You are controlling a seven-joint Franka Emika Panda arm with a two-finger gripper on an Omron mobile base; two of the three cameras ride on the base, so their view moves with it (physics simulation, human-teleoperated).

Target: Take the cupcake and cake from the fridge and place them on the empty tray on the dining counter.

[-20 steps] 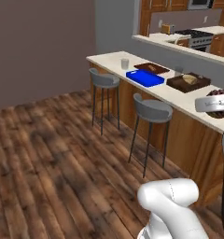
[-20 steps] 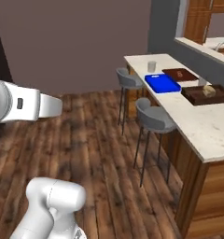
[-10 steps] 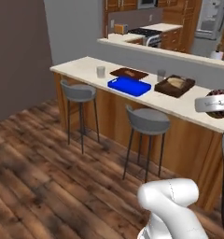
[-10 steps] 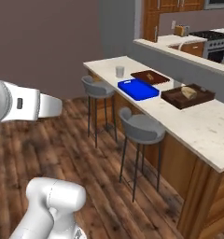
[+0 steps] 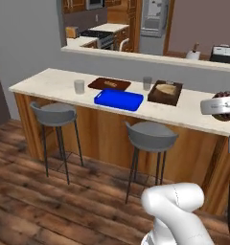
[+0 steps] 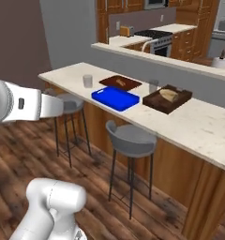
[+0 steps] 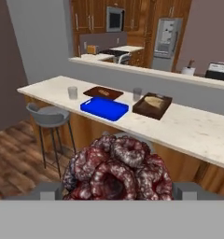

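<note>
Dining counter (image 5: 193, 115): beige speckled stone top, grey raised ledge at 12 o'clock side. Blue tray (image 5: 119, 99) flat mid-counter, bare. Flat brown tray (image 5: 109, 84) at its 11 o'clock, just beside. Glass (image 5: 79, 86) at 9 o'clock. Second glass (image 5: 147, 83) and dark raised-rim tray with bread (image 5: 166, 92) at 2 o'clock.

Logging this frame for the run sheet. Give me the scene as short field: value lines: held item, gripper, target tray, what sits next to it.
held item: dark red, lumpy cake between the fingers, hand view
gripper: gripper shut on the cake
target: blue tray, nothing on it, on the dining counter
left of tray: glass
behind tray: flat brown tray
right of tray: second glass, dark raised-rim tray with bread
below counter: two grey stools
</note>
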